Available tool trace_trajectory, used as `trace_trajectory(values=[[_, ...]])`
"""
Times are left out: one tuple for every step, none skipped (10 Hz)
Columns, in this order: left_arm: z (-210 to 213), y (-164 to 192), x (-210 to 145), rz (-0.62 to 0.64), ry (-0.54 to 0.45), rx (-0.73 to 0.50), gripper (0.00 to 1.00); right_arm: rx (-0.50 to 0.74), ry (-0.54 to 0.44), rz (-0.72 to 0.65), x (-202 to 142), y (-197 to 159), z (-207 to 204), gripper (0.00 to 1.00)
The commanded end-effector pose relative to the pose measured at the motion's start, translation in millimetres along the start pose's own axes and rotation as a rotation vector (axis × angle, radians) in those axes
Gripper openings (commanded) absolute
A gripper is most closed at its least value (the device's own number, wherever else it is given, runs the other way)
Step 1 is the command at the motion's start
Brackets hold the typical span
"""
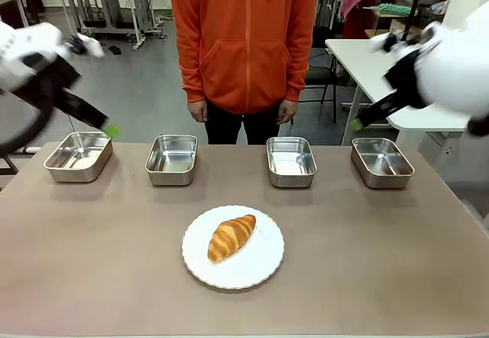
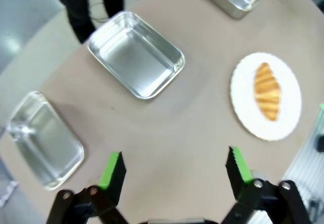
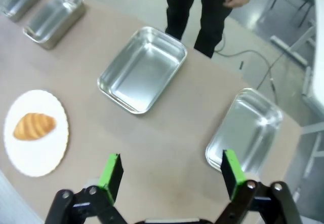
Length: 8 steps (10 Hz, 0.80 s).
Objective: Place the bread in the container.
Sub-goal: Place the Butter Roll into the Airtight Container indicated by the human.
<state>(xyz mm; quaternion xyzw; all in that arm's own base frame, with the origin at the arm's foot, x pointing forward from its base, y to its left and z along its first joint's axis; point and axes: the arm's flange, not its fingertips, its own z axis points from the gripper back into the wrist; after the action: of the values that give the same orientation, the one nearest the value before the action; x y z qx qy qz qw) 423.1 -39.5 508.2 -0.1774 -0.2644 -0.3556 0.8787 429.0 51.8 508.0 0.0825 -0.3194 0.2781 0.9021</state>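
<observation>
Bread: is lying on the white plate, at 6 o'clock from the middle of the surface, with its tips pointing to 1 and 7 o'clock.
Crust: is showing golden brown, ridged, with paler stripes; the plate's rim is showing all round it.
Pans: the far-left pan, second pan, third pan and far-right pan are sitting in a row along the 12 o'clock edge. They look alike, and I cannot tell which one is meant.
Open room: bare surface is lying all round the plate, a bare strip is running between plate and pans, and gaps are separating the pans.
Left claw: is hanging released, jaws wide, at 10 o'clock by the far-left pan.
Right claw: is hanging released, jaws wide, at 2 o'clock near the far-right pan.
Person: is standing at 12 o'clock, hands hanging down.
</observation>
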Motion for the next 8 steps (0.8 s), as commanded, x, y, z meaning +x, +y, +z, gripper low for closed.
trace_trajectory(values=[[19,55,-13,-0.041,-0.002,-0.164,1.00,0.151,-0.017,0.012,-5,-55,21,1.00],[34,75,-30,-0.137,-0.034,-0.255,1.00,0.237,-0.032,0.028,-14,-75,30,1.00],[41,90,-43,-0.170,-0.096,-0.288,1.00,0.280,-0.053,0.037,-20,-87,31,1.00],[40,92,-50,-0.183,-0.132,-0.224,1.00,0.320,-0.072,0.051,-25,-90,26,1.00],[51,67,-43,-0.128,-0.084,-0.220,1.00,0.198,-0.051,0.016,-23,-75,43,1.00],[51,67,-43,-0.128,-0.084,-0.220,1.00,0.198,-0.051,0.016,-23,-75,43,1.00],[51,67,-43,-0.128,-0.084,-0.220,1.00,0.198,-0.051,0.016,-23,-75,43,1.00],[51,67,-43,-0.128,-0.084,-0.220,1.00,0.198,-0.051,0.016,-23,-75,43,1.00]])
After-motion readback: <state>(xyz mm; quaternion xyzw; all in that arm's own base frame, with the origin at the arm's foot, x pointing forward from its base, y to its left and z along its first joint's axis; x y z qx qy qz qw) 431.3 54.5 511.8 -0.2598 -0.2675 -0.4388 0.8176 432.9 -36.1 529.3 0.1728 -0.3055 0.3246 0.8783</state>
